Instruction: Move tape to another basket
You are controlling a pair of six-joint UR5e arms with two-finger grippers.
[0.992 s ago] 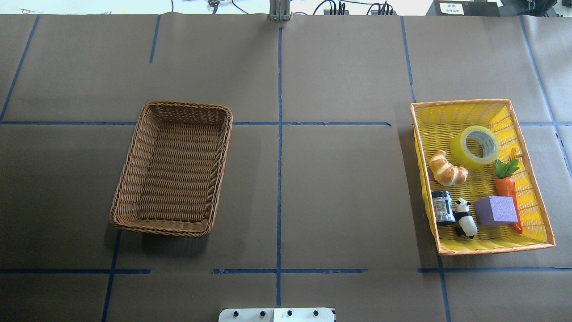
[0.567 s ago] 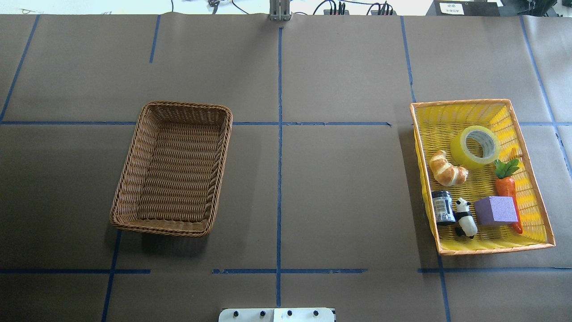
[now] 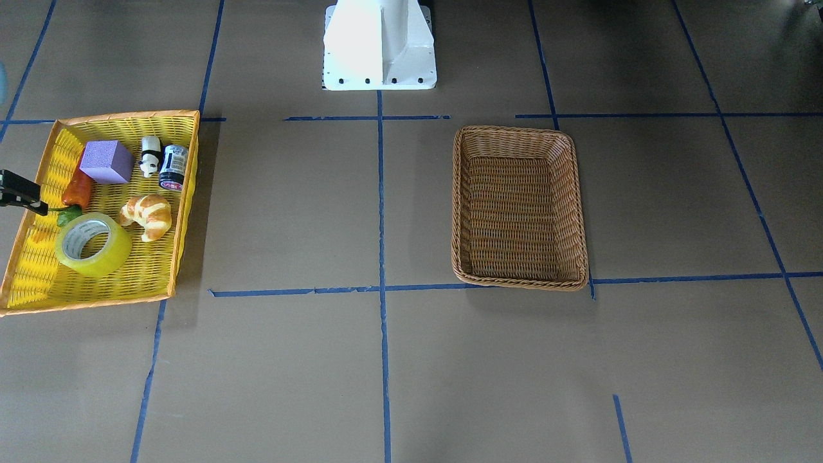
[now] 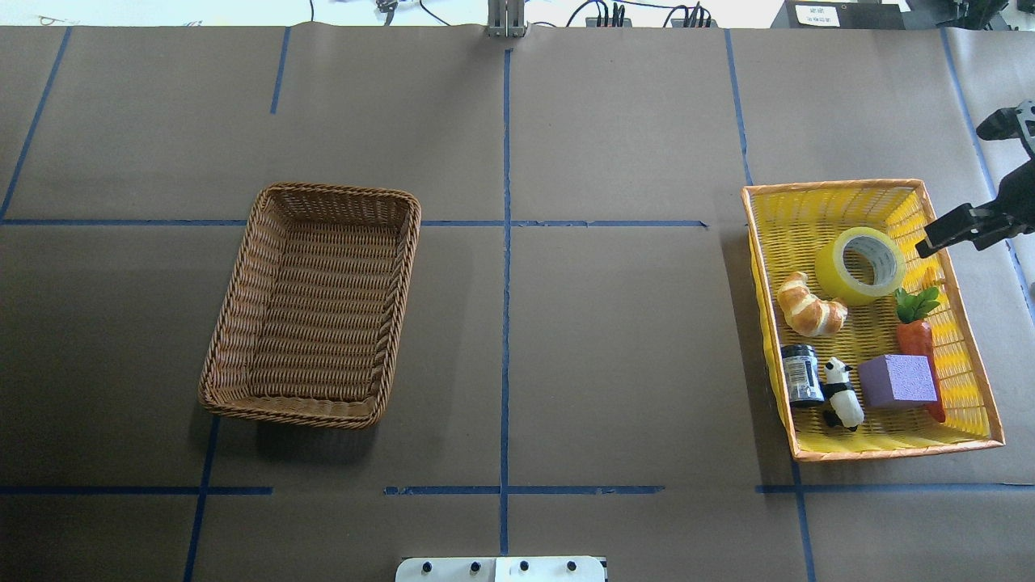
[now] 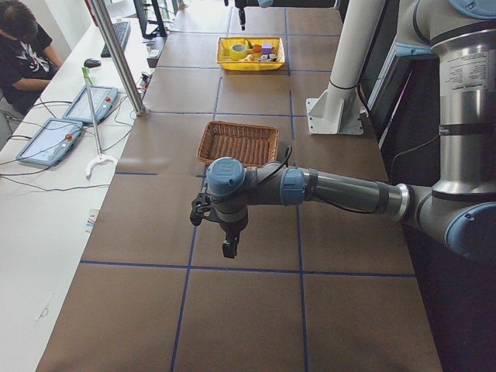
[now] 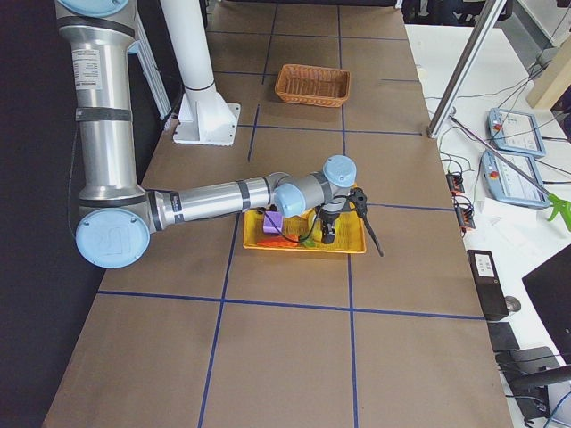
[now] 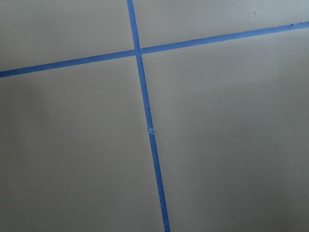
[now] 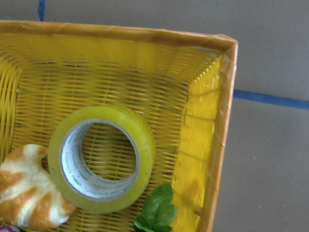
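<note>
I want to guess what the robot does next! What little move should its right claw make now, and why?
Probably slide the right claw a little further over the tape and lower it around the roll. The tape lies in the yellow tray with nothing gripping it, and the claw hangs at the tray's edge, beside the roll, not yet over it.

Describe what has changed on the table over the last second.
The right gripper has come in from the right edge and now hovers over the tray's right rim, beside the tape, holding nothing. Tape, tray and basket have not moved.
</note>
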